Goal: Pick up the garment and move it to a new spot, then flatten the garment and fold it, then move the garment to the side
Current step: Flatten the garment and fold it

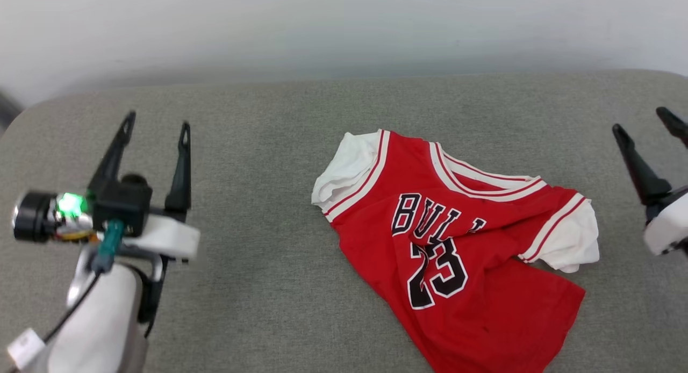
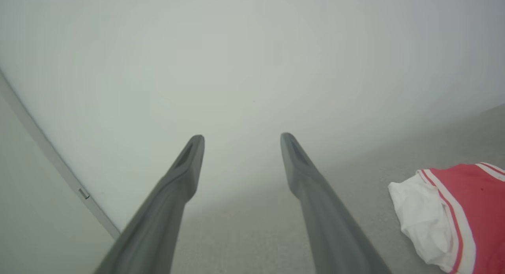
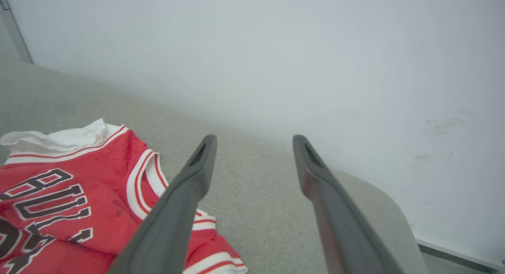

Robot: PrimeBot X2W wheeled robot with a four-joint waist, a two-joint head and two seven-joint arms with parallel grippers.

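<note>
**A:** Where is the shirt [image 1: 457,238] lying?

**B:** It is lying crumpled on the grey surface [image 1: 258,212], right of the middle in the head view. Its collar is pointing toward the wall [image 1: 344,29] and its hem is running off the near edge of the picture.

**A:** And how are the grippers standing to it?

**B:** The left gripper [image 1: 157,120] is hovering well apart from it, out beyond the white sleeve [image 1: 346,171] on the robot's left. Its fingers are spreading wide and holding nothing. The right gripper [image 1: 639,120] is hanging near the other sleeve [image 1: 578,241] without touching it, and its fingers are also standing wide apart and empty.

**A:** Is any writing showing?

**B:** Black, white-edged letters [image 1: 424,214] are showing "BULL" across the chest, and then a fold is swallowing the rest. The number "23" [image 1: 438,273] is sitting just beneath, with a crease cutting across its top.

**A:** Anything smaller?

**B:** A green light [image 1: 70,203] is glowing on the left wrist.
</note>
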